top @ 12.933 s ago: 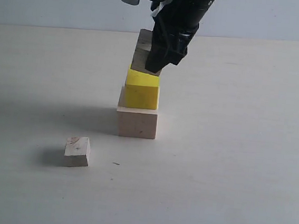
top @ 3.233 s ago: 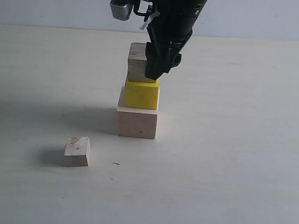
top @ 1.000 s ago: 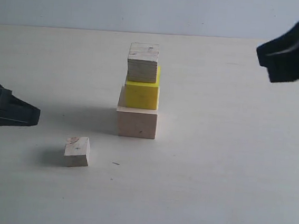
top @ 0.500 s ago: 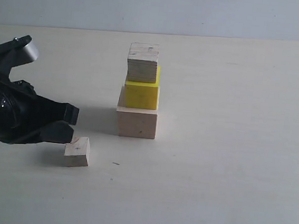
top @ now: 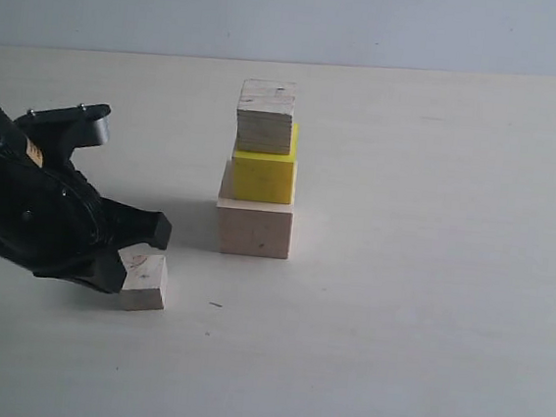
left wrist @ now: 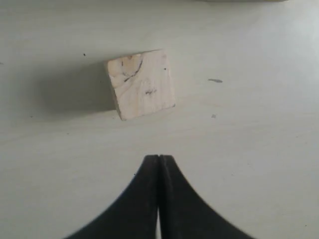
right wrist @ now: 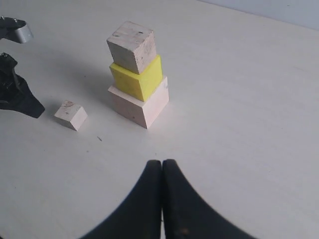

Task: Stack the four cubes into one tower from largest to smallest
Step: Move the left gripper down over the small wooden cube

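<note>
- what's the left gripper [left wrist: 158, 159] doing?
- jaws pressed together, empty, just beside the smallest cube [top: 143, 280] on the table [top: 424, 331]
- and the tower [right wrist: 137, 79]?
- pale base [top: 254, 228], yellow cube [top: 263, 175], greyish cube [top: 265, 117] on top; right gripper [right wrist: 162, 164] closed too, well apart from it

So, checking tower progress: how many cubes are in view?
4. Pale wood cube at the bottom, yellow cube on it, greyish cube on top; smallest cube alone by the left gripper.

A: Is the light looking even?
B: Yes, soft and bright, washing out the table [top: 428, 282] a little. Shadows are falling faintly to the left of the tower [top: 260, 172] in the exterior view.
A: Anything blurring?
B: No, the small cube [left wrist: 141, 83] is showing crisp.
</note>
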Available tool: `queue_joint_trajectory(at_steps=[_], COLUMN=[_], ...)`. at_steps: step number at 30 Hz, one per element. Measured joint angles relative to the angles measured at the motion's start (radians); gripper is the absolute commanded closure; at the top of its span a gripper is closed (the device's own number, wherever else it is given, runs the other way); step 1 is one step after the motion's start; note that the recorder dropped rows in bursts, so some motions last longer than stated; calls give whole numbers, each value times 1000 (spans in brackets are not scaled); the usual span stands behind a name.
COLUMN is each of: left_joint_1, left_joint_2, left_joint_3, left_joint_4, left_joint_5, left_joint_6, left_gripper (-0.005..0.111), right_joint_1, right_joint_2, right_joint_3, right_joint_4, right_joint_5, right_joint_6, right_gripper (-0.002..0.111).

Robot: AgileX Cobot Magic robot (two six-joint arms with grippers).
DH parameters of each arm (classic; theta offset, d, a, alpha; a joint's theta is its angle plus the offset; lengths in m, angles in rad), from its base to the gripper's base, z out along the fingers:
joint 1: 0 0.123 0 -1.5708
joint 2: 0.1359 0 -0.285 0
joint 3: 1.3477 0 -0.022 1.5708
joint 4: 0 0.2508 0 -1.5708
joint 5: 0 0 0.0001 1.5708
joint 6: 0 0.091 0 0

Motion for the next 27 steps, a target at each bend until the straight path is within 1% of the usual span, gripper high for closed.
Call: queue_joint_trajectory(at_steps=[2, 3, 4, 10, 12, 13, 15, 18, 21, 24, 27], left_joint_1=[0, 0, 0, 0, 0, 0, 0, 0, 0, 0, 0], left_joint_2=[20, 21, 21, 21, 21, 21, 21, 21, 22, 26, 44], left_joint_3=[0, 0, 0, 0, 0, 0, 0, -10, -45, -97, -150], left_joint_4=[-14, -16, -27, -122, -127, -127, -127, -127, -119, -78, -14], left_joint_5=[0, 0, 1, 1, 1, -1, -6, -3, 28, 70, 124], left_joint_6=[-1, -1, -1, 6, 14, 14, 14, 14, 16, -3, -70], left_gripper=[103, 94, 89, 51, 41, 38, 34, 33, 33, 34, 34], right_joint_1=[0, 0, 0, 0, 0, 0, 0, 0, 0, 0, 0], right_joint_2=[0, 0, 0, 0, 0, 0, 0, 0, 0, 0, 0], right_joint_3=[0, 0, 0, 0, 0, 0, 0, 0, 0, 0, 0], right_joint_4=[0, 0, 0, 0, 0, 0, 0, 0, 0, 0, 0], right_joint_5=[6, 8, 12, 18, 18, 18, 18, 18, 20, 20, 20], right_joint_6=[0, 0, 0, 0, -7, -11, -13, -15, -18, -21, -21], right_gripper=[108, 108, 108, 108, 108, 108, 108, 108, 108, 108, 108])
